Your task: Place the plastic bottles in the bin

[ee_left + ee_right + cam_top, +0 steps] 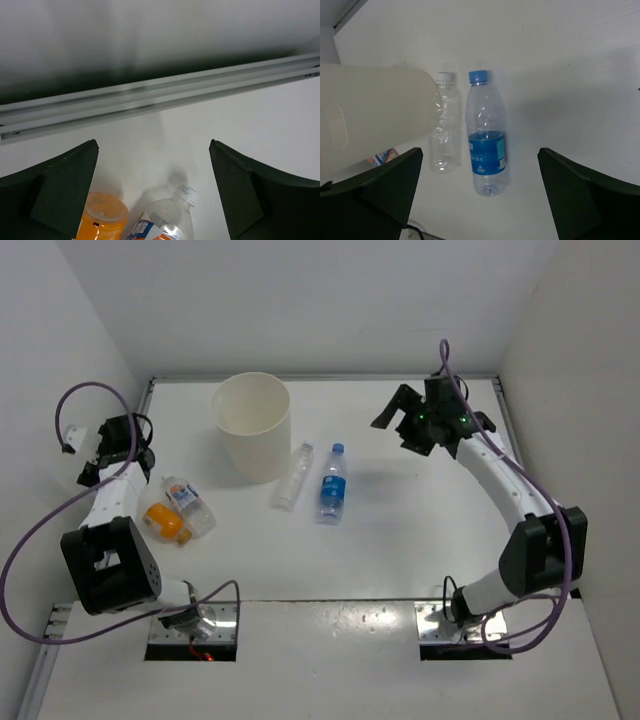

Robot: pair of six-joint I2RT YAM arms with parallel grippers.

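- My right claw (403,426) hangs spread wide and empty, right of and beyond the blue-labelled bottle (486,140). That bottle lies beside the plain clear bottle (443,125), just right of the bin (255,455).
- My left claw (153,145), equally wide and empty, hovers over the orange bottle (102,220) and the labelled clear bottle (167,220), side by side at the left.
- I judge the blue one comes first: straddle its middle across the width, not the cap.
- Squeeze gently; thin plastic may buckle or roll away.
- Lift above the rim before letting go.
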